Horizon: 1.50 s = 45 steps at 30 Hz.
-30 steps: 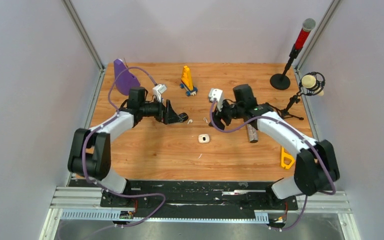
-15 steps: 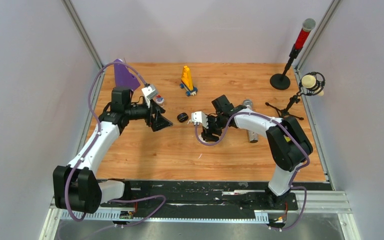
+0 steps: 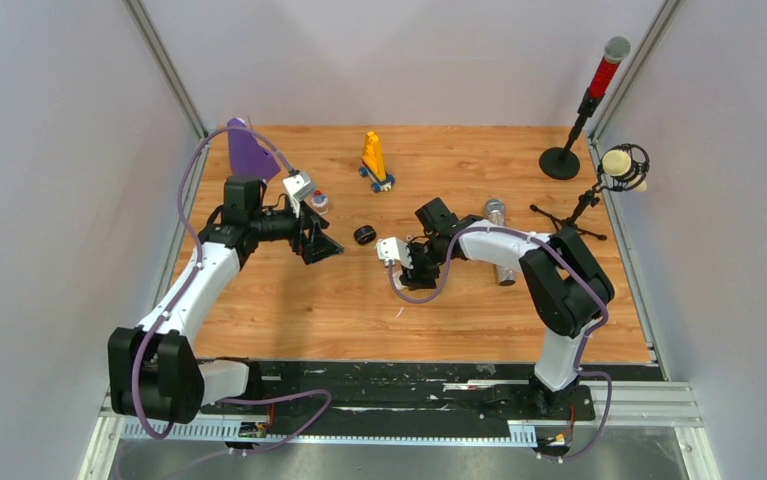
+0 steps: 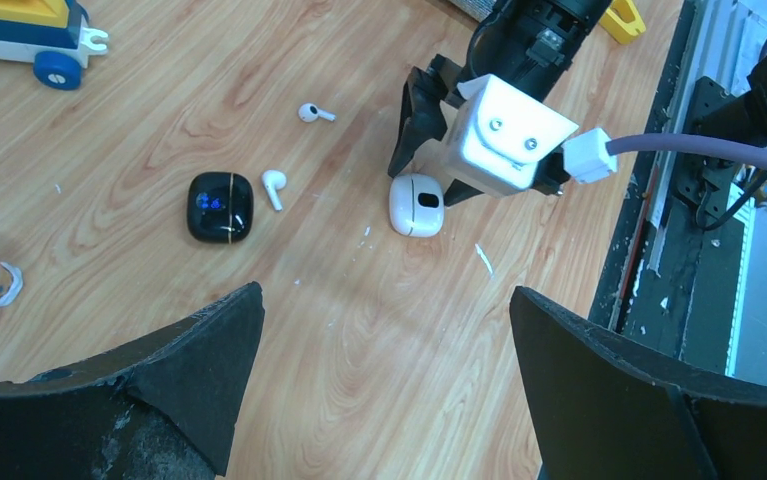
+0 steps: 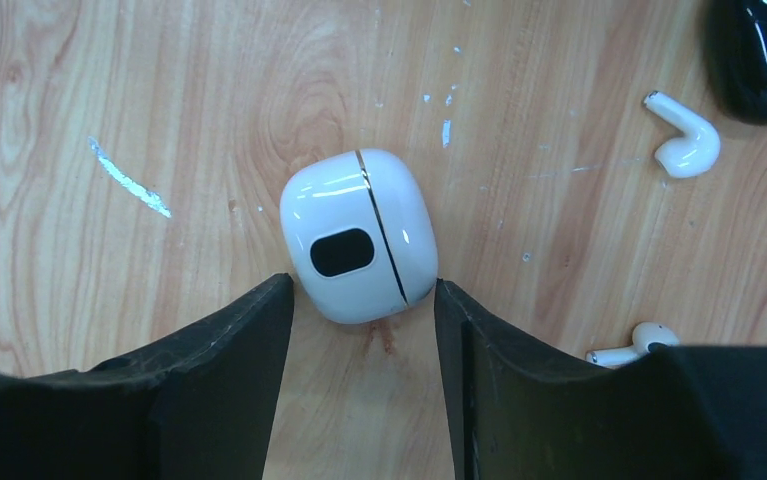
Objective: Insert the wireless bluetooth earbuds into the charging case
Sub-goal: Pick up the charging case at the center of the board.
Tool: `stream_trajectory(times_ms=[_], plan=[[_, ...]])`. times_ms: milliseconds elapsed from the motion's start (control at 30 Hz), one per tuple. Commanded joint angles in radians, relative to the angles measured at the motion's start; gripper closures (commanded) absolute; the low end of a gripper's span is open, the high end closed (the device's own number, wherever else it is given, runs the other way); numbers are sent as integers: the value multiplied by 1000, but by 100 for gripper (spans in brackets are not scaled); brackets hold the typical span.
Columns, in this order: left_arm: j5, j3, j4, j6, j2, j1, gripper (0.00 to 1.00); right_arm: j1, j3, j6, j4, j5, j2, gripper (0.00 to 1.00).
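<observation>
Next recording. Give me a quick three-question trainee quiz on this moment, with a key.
1. Which arm's fingers flank the white case? A. left B. right C. neither
2. True or false: the white case's lid stands open.
3. How many white earbuds lie loose on the table?

Key
1. B: the right gripper straddles its near end.
2. False: it is shut, and only the seam shows.
3. Two: one beside the black case, the other farther off.
</observation>
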Motion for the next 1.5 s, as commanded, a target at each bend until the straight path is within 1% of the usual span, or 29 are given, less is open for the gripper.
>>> stream_trajectory(times_ms=[0,167,267,400,467,633,767,833,900,1067,1100,1133,1233,1267,1300,1333,1367,1400,1433,1467], plan=[[25,-2,20,2,23,6,0,8,-21,-81,9,-51,-46,44],[37,-3,18,6,30,6,0,16,-28,-132,39,-38,-50,36],[44,-6,18,7,30,6,0,16,-16,-147,45,-49,-38,36],[49,-8,20,5,38,6,0,18,7,-157,38,-69,-14,39],[56,-8,20,4,45,6,0,21,8,-170,20,-91,-10,42],[59,-6,28,0,65,6,0,26,0,-186,-6,-134,-25,54],[38,1,41,-14,63,6,0,25,18,-130,2,-134,-57,63],[20,-4,78,-50,48,6,0,22,35,-41,19,-117,-98,67],[5,-1,116,-91,26,6,0,23,47,59,64,-51,-158,67],[-11,98,216,-219,19,4,0,26,67,303,216,168,-353,67],[-13,130,237,-285,29,0,0,27,65,325,243,200,-384,67],[-22,145,275,-317,53,-4,0,30,61,340,268,234,-411,67],[-43,200,348,-475,128,-48,0,42,36,361,368,332,-476,67],[-54,203,388,-510,144,-60,0,46,27,363,392,360,-489,67],[-57,201,415,-581,171,-85,0,53,17,361,416,388,-498,67],[-61,198,481,-619,184,-95,0,58,7,355,432,405,-508,67],[-61,185,522,-696,208,-118,0,66,-3,347,448,422,-514,67],[-62,178,595,-730,218,-129,0,73,-14,345,466,441,-522,67],[-63,169,627,-781,234,-148,0,83,-27,347,484,455,-529,67],[-68,167,667,-796,241,-159,0,92,-38,351,506,466,-535,67]])
